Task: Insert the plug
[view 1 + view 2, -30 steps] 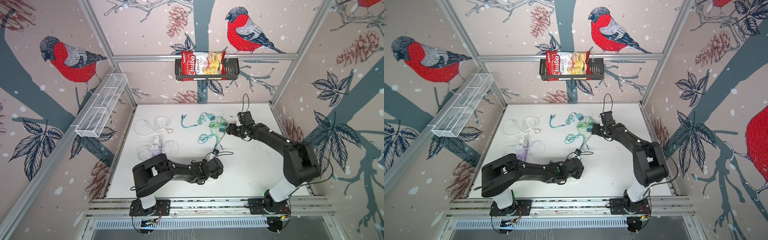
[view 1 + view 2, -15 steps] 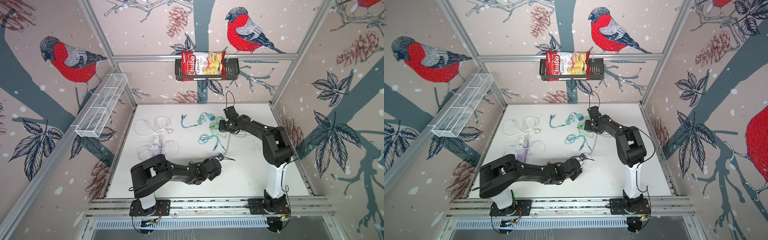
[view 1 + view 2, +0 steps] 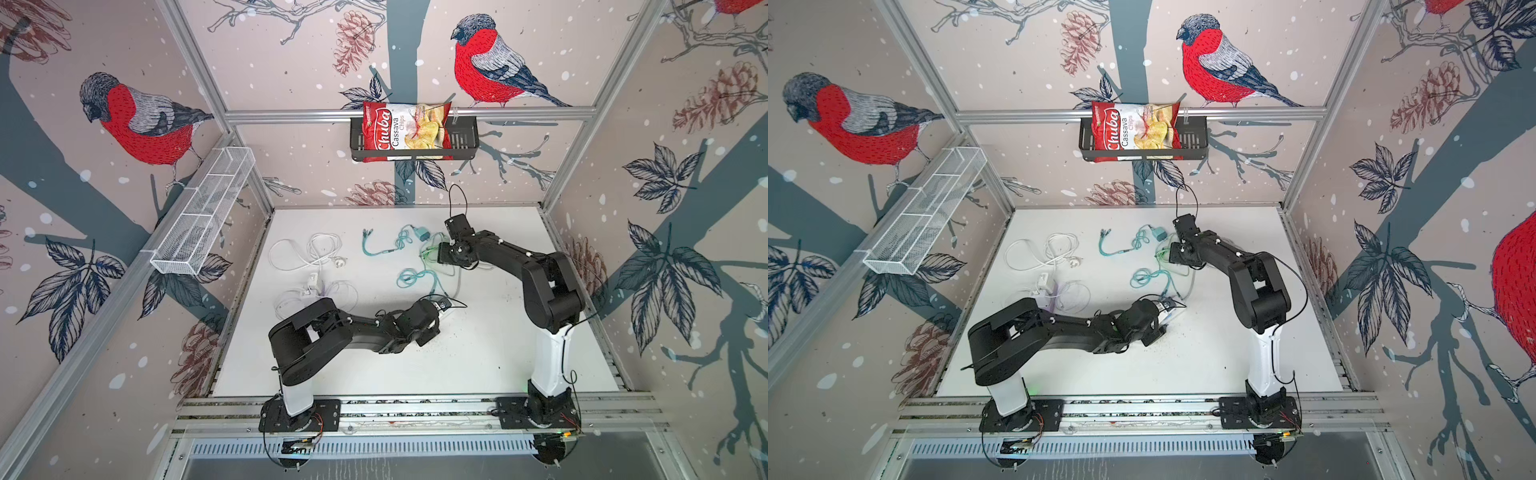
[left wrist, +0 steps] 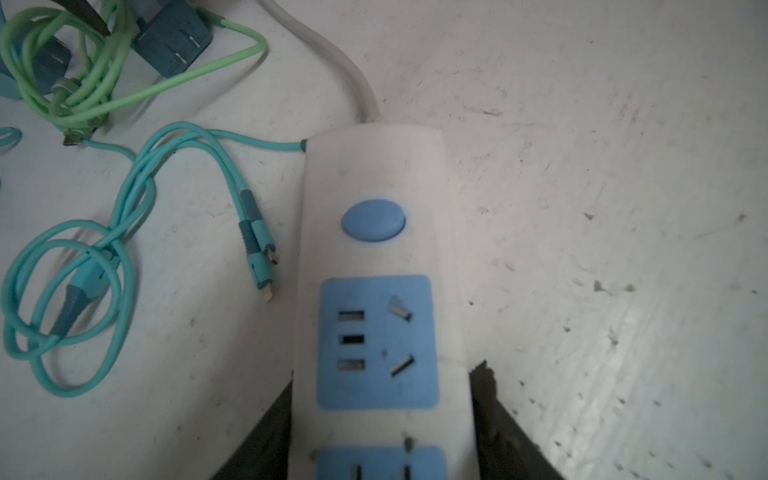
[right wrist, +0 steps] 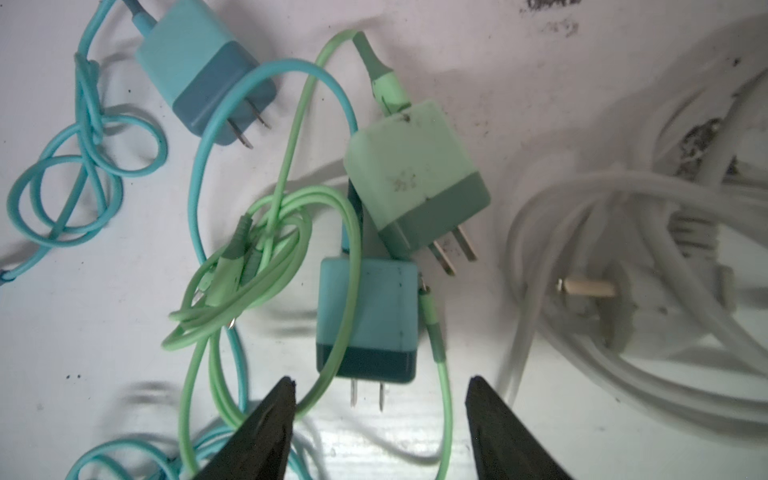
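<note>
A white power strip (image 4: 374, 174) with blue sockets and a round blue button lies on the table. My left gripper (image 4: 382, 374) is open around its sides, one black finger (image 4: 266, 432) against each long edge. In both top views that gripper (image 3: 440, 309) sits low at mid-table. My right gripper (image 5: 380, 380) hangs open over a teal two-prong plug (image 5: 365, 316), whose prongs point at the gap between the fingers. A light green cable (image 5: 442, 374) crosses that gap. A light green plug (image 5: 415, 174) and another teal plug (image 5: 203, 70) lie beside it. In a top view the right gripper (image 3: 1163, 253) is over this tangle.
A white cable bundle with a round-pin plug (image 5: 602, 291) lies close to the right gripper. Teal cable loops (image 4: 83, 270) lie beside the strip. White cables (image 3: 307, 253) occupy the table's left. A chips bag in a black basket (image 3: 405, 131) and a wire shelf (image 3: 203, 216) hang on the walls.
The right arm has swung left and its gripper has come down over the chargers. The left gripper has stayed at the strip, moving only slightly.
</note>
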